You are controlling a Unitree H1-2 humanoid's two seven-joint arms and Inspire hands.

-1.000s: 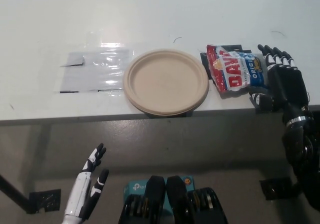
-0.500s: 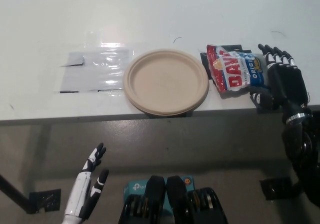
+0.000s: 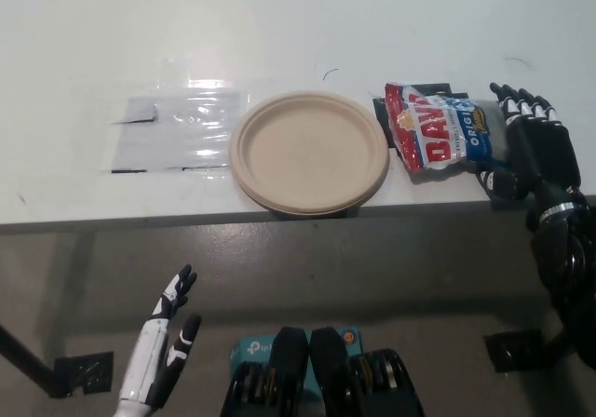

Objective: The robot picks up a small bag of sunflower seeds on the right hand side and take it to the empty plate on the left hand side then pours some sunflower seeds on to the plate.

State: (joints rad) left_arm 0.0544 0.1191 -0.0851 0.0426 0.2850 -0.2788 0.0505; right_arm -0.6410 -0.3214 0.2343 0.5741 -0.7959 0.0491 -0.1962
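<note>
We line up on the seed bag

Our right hand [image 3: 535,152] lies open beside the bag [image 3: 438,128] — positioned to grasp; the plate [image 3: 309,152] waits empty (left hand [image 3: 168,352] idle, open).

White table up top, grey floor below.

The white table [image 3: 279,26] fills the upper half of the frame, glare shining off a clear plastic sheet [image 3: 177,130] at left centre. Under its front edge, grey floor [image 3: 354,268] spreads across, with black tape marks at lower left [image 3: 82,372] and lower right [image 3: 518,350].
</note>
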